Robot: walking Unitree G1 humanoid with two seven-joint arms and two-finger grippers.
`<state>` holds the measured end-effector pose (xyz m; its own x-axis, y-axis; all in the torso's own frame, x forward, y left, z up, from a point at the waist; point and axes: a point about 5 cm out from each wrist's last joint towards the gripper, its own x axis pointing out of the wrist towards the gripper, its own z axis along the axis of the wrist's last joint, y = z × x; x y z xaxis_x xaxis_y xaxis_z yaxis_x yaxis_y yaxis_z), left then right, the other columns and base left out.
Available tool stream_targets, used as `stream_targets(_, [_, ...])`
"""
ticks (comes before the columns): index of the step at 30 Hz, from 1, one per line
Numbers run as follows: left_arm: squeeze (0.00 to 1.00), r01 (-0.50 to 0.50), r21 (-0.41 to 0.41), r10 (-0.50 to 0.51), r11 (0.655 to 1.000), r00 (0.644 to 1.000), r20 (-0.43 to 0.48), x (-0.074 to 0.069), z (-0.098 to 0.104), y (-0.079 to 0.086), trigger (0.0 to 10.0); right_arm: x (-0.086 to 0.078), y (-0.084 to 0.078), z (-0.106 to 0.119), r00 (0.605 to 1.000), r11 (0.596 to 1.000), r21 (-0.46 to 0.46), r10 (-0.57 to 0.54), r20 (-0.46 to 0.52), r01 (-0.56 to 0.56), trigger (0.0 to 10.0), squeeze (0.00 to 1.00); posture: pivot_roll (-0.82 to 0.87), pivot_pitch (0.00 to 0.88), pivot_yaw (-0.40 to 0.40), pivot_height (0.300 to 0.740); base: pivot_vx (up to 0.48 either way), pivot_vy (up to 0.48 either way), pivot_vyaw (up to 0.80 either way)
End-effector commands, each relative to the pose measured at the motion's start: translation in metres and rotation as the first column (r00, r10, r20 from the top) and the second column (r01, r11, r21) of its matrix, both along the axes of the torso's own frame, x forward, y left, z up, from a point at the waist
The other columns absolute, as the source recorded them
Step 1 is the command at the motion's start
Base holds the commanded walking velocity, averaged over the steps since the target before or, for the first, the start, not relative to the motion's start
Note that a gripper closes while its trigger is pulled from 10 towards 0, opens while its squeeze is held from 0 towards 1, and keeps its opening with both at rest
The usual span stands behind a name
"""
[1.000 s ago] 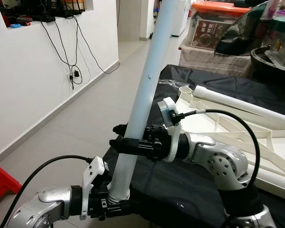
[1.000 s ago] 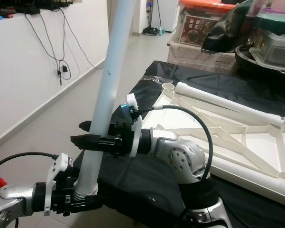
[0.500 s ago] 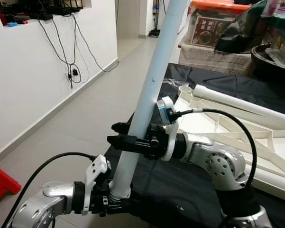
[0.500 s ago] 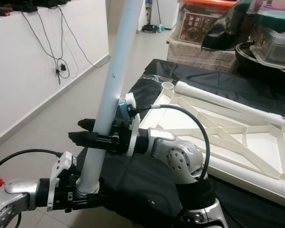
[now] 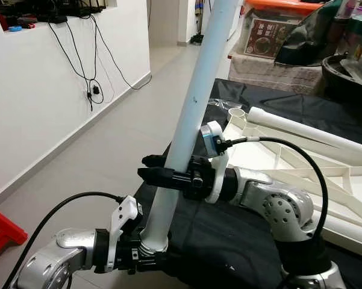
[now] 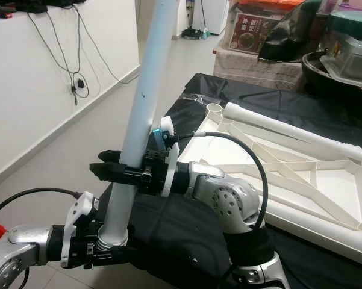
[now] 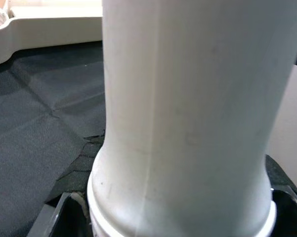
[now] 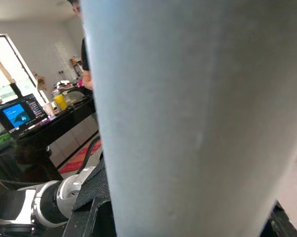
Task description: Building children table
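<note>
While both arms hold the long white table leg (image 5: 193,114) up at a slant, the job in hand looks to be carrying its threaded lower end across to a socket on the upturned tabletop (image 5: 301,174). The left claw (image 5: 146,256) is clamped on the leg's bottom collar, low and just off the near edge of the black-covered worktop (image 5: 229,241). The right claw (image 5: 159,174) is clamped on the shaft higher up, its black fingers (image 6: 108,170) reaching past the tube on the far side. The leg leans with its top toward the robot's right and runs out of the head views above.

The tabletop lies underside up on the black cloth, ribs showing, with another white leg (image 6: 289,133) lying along its far edge and an open round socket (image 5: 235,114) at the near-left corner. That socket seems the likely target (though I cannot tell whether the other corners are already filled).

To do this step well, I would keep both grips firm and move the arms together, so the tube does not twist or slide between them. The lower end should be raised clear of the worktop edge before swinging over, then the leg brought upright above the socket, since a tilted entry would likely cross the thread. A cardboard box (image 5: 271,39) and dark pots sit well beyond, clear of the swing.
</note>
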<state>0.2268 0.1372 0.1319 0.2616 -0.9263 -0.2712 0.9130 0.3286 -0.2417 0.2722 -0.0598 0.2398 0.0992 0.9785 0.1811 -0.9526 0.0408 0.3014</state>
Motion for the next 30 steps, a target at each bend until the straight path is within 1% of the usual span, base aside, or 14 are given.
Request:
stream_targets(1, [0.00,-0.048,0.052,0.051,0.997,0.997,-0.053,0.003,-0.009,0.004,10.0,-0.012,0.009,0.005,0.996,0.996,0.028,0.086,0.016,-0.087,0.0,0.00,0.06,0.061,-0.017,0.740,0.000,0.000,0.00])
stream_targets(4, [0.00,-0.063,0.049,0.065,0.997,0.996,-0.057,0.004,-0.009,0.004,10.0,-0.012,0.009,0.006,0.996,0.996,0.028,0.084,0.017,-0.085,0.0,0.00,0.06,0.060,-0.018,0.740,0.000,0.000,0.00])
stream_targets(5, [1.00,-0.095,0.035,0.097,0.995,0.994,-0.050,0.007,-0.009,0.004,10.0,-0.011,0.007,0.007,0.997,0.997,0.028,0.077,0.019,-0.078,0.0,0.00,0.06,0.058,-0.020,0.740,0.000,0.000,0.00])
stream_targets(11, [1.00,-0.158,0.041,0.159,0.987,0.987,-0.015,0.005,-0.010,0.005,10.0,0.004,-0.007,0.018,0.999,0.999,0.039,0.013,0.048,-0.015,0.0,0.00,0.06,0.047,-0.020,0.740,0.000,0.000,0.00])
stream_targets(12, [0.00,-0.165,0.041,0.166,0.985,0.986,-0.024,0.001,-0.012,0.006,10.0,0.007,-0.011,0.021,0.998,0.999,0.040,-0.008,0.060,0.005,0.0,0.00,0.06,0.045,-0.021,0.740,0.000,0.000,0.00])
stream_targets(15, [0.00,-0.167,0.037,0.168,0.985,0.985,-0.042,-0.002,-0.013,0.006,10.0,0.010,-0.014,0.023,0.997,0.999,0.041,-0.025,0.072,0.022,0.0,0.00,0.06,0.045,-0.022,0.740,0.000,0.000,0.00])
stream_targets(17, [0.00,-0.196,-0.023,0.193,0.980,0.977,-0.090,-0.014,-0.011,0.002,10.0,0.034,-0.033,0.037,0.978,0.986,0.054,-0.161,0.130,0.155,0.0,0.00,0.07,0.039,-0.028,0.740,0.000,0.000,0.00])
stream_targets(18, [0.00,-0.196,-0.023,0.193,0.980,0.977,-0.090,-0.014,-0.011,0.002,10.0,0.034,-0.033,0.037,0.978,0.986,0.054,-0.161,0.130,0.155,0.0,0.00,0.07,0.039,-0.028,0.740,0.000,0.000,0.00])
stream_targets(20, [0.00,-0.200,-0.057,0.193,0.978,0.975,-0.113,-0.026,-0.010,-0.003,10.0,0.060,-0.050,0.050,0.935,0.952,0.072,-0.307,0.180,0.298,0.0,0.00,0.07,0.039,-0.032,0.740,0.000,0.000,0.00])
stream_targets(21, [0.00,-0.200,-0.057,0.193,0.978,0.975,-0.113,-0.026,-0.010,-0.003,10.0,0.060,-0.050,0.050,0.935,0.952,0.072,-0.307,0.180,0.298,0.0,0.00,0.07,0.039,-0.032,0.740,0.000,0.000,0.00])
stream_targets(23, [0.00,-0.212,-0.090,0.201,0.973,0.972,-0.120,-0.036,-0.010,-0.014,10.0,0.080,-0.060,0.061,0.874,0.899,0.100,-0.438,0.210,0.427,0.0,0.00,0.08,0.043,-0.042,0.740,0.000,0.000,0.00])
stream_targets(24, [0.00,-0.212,-0.090,0.201,0.973,0.972,-0.120,-0.036,-0.010,-0.014,10.0,0.080,-0.060,0.061,0.874,0.899,0.100,-0.438,0.210,0.427,0.0,0.00,0.08,0.043,-0.042,0.740,0.000,0.000,0.00])
stream_targets(27, [0.00,-0.257,-0.144,0.247,0.956,0.965,-0.083,-0.046,-0.004,-0.035,10.0,0.102,-0.064,0.071,0.779,0.814,0.122,-0.579,0.240,0.568,0.0,0.00,0.09,0.069,-0.052,0.740,0.000,0.000,0.00])
stream_targets(30, [0.00,-0.269,-0.157,0.261,0.950,0.963,-0.069,-0.048,-0.001,-0.041,10.0,0.105,-0.064,0.072,0.763,0.800,0.122,-0.598,0.245,0.587,0.0,0.00,0.09,0.073,-0.053,0.740,0.000,0.000,0.00])
